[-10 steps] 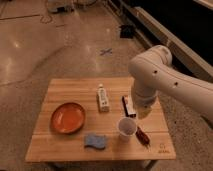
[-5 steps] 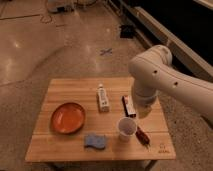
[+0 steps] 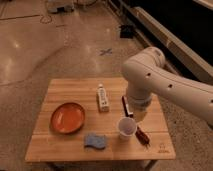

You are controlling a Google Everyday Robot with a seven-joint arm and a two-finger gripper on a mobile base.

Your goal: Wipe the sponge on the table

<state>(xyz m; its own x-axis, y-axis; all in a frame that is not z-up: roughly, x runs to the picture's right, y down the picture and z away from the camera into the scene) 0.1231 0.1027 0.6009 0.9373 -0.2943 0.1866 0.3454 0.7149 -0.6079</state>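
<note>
A blue sponge (image 3: 95, 141) lies flat near the front edge of the wooden table (image 3: 75, 90), between an orange plate and a white cup. My white arm reaches in from the right and bends down over the table's right half. The gripper (image 3: 141, 134) hangs at the arm's lower end, just right of the cup and well to the right of the sponge. It is not touching the sponge. The arm's wrist hides much of it.
An orange plate (image 3: 67, 117) sits on the left of the table. A white bottle (image 3: 102, 97) lies in the middle, and a white cup (image 3: 126, 127) stands front right. A dark bar (image 3: 124, 106) lies beside the arm. Polished floor surrounds the table.
</note>
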